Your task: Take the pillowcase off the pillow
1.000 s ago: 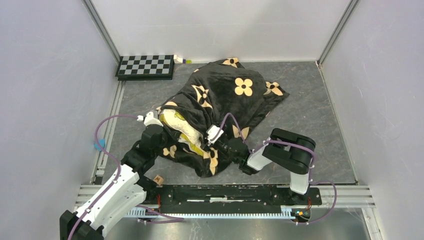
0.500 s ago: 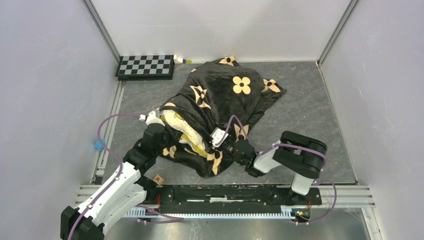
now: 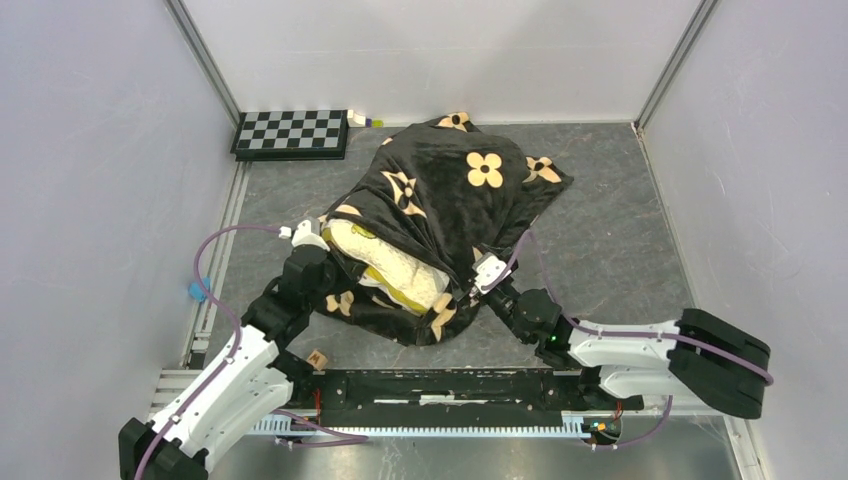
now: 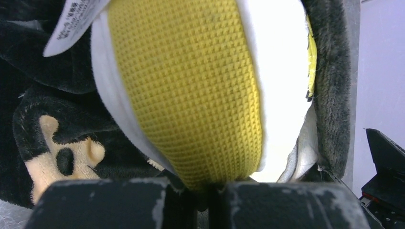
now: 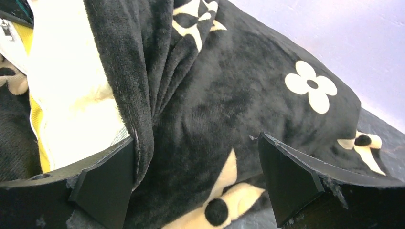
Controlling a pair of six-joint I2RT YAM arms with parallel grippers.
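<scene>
The black pillowcase (image 3: 450, 190) with tan flowers lies bunched across the middle of the mat. The cream pillow (image 3: 385, 262) sticks out of its near-left opening. My left gripper (image 3: 318, 262) is shut on the pillow's yellow band (image 4: 191, 86); in the left wrist view the gripper (image 4: 205, 191) pinches the band's lower tip. My right gripper (image 3: 482, 283) is at the case's near-right edge. In the right wrist view the right gripper (image 5: 196, 176) is wide open, with a fold of pillowcase (image 5: 239, 86) between its fingers and the pillow (image 5: 71, 95) at the left.
A black-and-white checkerboard (image 3: 291, 133) stands at the back left, with a small yellow-green item (image 3: 365, 121) beside it. A small wooden block (image 3: 317, 359) lies by the front rail. A blue piece (image 3: 197, 291) sits at the left rail. Walls close three sides.
My right arm has swung out far to the right, and its gripper has shifted right along the case's edge. More cream pillow shows. The left arm has not moved.
</scene>
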